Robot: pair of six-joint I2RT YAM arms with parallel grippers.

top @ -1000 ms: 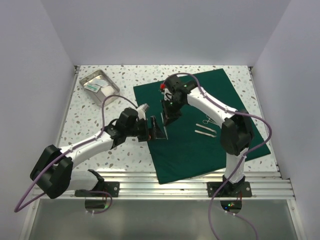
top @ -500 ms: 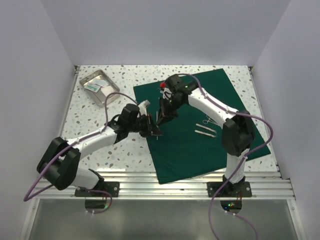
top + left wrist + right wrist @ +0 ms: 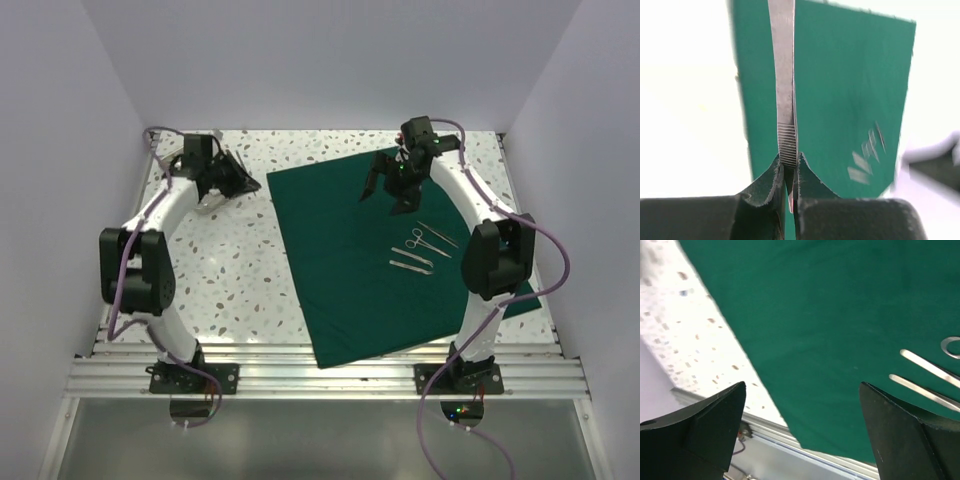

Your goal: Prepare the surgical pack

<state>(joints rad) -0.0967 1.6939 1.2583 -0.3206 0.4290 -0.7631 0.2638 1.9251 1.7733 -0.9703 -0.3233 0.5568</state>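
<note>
Left tool [image 3: 789, 169] clamped on steel forceps [image 3: 785, 75]; right tool [image 3: 802, 390] wide open over drape [image 3: 830, 300]

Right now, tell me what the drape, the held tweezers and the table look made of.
The drape: matte green cloth, probably; no shine. The tweezers in the left gripper: bare metal, likely steel; silvery sheen, ridged grip. The table: white speckled surface, terrazzo-like; true material unclear.

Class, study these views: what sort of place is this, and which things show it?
Probably a robotics test booth staged for surgical-pack practice, not a real theatre: plain white walls, a green drape on a speckled table, and steel instruments laid on it.
</note>
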